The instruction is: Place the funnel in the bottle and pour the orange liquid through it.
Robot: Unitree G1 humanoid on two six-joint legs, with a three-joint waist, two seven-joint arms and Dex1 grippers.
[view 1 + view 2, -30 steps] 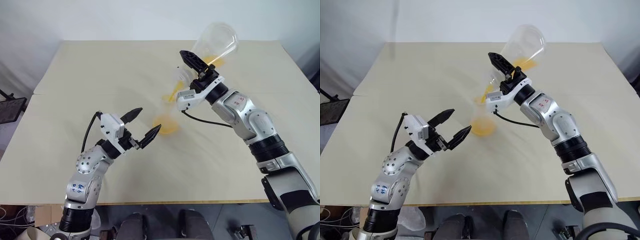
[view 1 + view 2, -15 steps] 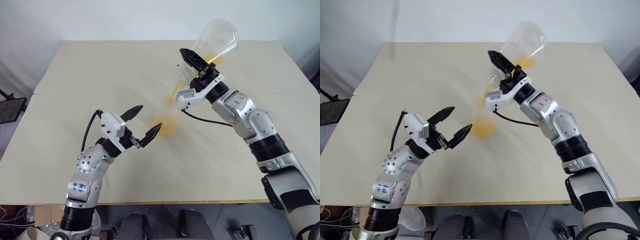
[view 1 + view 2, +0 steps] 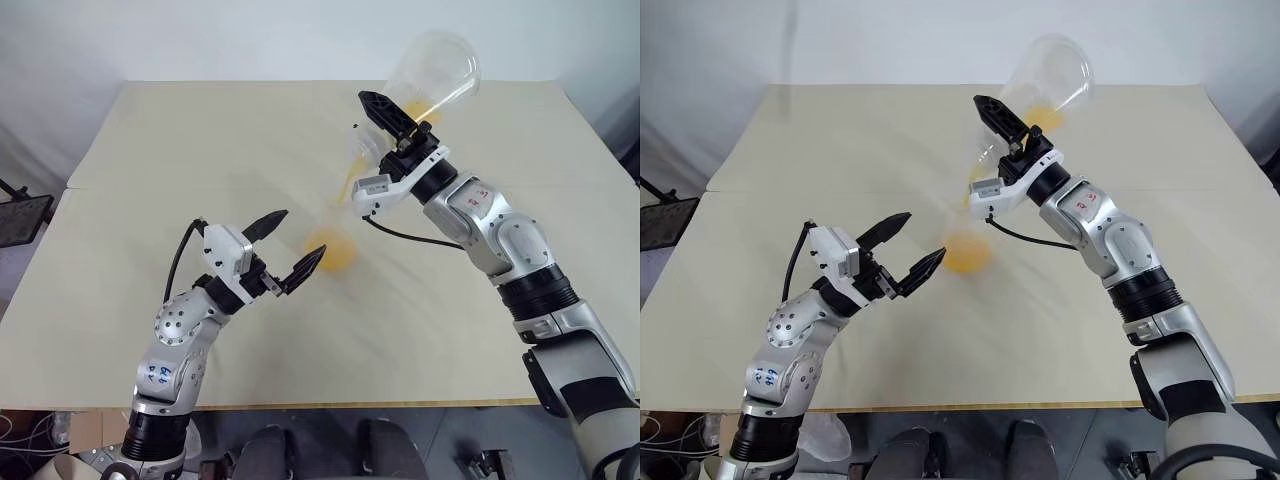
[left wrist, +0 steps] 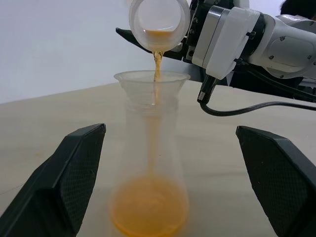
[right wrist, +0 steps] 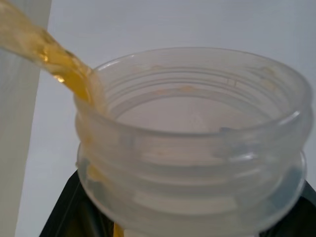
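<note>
- orange liquid (image 4: 157,59) falls in a thin stream from the mouth of the tilted conical flask (image 3: 432,78), down into the funnel (image 4: 152,85) seated in the bottle (image 4: 149,163); a pool of it sits at the bottle's base.
- bottle stands upright on the table (image 3: 150,160), between and just beyond the left pincer's 2 fingers, touching neither as far as I can see.
- left pincer (image 3: 284,247) is spread wide, holding nothing, flanking the bottle like a guard.
- right pincer (image 3: 398,128) is clamped tight on the flask's neck, flask bottom raised up and away from it, mouth directly above the funnel.
- some liquid remains in the flask, low against its wall, so I judge the pour is partway.
- doing it well: keep the flask mouth centred over the funnel, raise the tilt slowly so the stream stays thin and the funnel does not fill faster than it drains.
- the light bottle could tip if bumped; left pincer had better stay near, ready to steady it.
- watch for drips down the flask lip when tilting back.
</note>
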